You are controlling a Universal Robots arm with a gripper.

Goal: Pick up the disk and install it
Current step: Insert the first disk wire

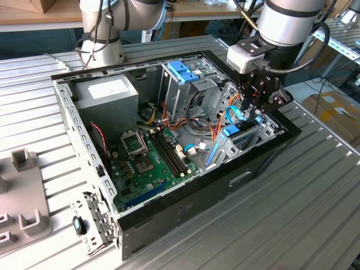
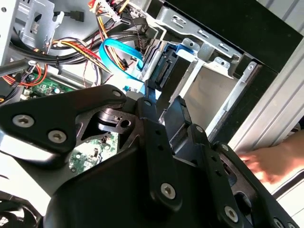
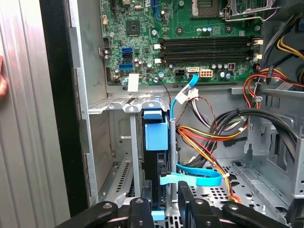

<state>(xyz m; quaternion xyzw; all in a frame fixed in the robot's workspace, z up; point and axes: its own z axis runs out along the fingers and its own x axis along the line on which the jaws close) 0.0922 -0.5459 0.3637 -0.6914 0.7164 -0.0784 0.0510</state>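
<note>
Obs.: open computer case (image 1: 169, 216) lies on the ribbed metal surface (image 1: 315, 191). The arm reaches down into the case's near corner at the exterior view's right. The disk (image 3: 156, 135) stands on edge there, light blue carrier rail uppermost, sitting between the upright sheet-metal guides of the drive bay (image 3: 118, 107), just beside the case wall. In the first wrist view the hand (image 3: 161, 209) is directly over it, one finger on each flat face and pressed together on the disk. The second wrist view gives the same reading, with dark fingers (image 2: 147, 95) flanking the drive body. How far the disk is seated cannot be told. A flat blue cable (image 3: 194, 179) crosses just beside the slot, and a bundle of coloured wires (image 3: 209, 137) runs close by. The motherboard (image 3: 190, 47) lies beyond the bay. Judgement on handling: rigid metal body, dense for its size, no give under squeeze. The smooth faces are likely slippery, so a firm pinch across the flats suits it. The plastic rail is probably springy and the weaker hold; best not to bear on it alone. Sensitive to knocks, and the connector end should be kept free of contact. The fit in the guides looks close, so any tilt could jam it.
</note>
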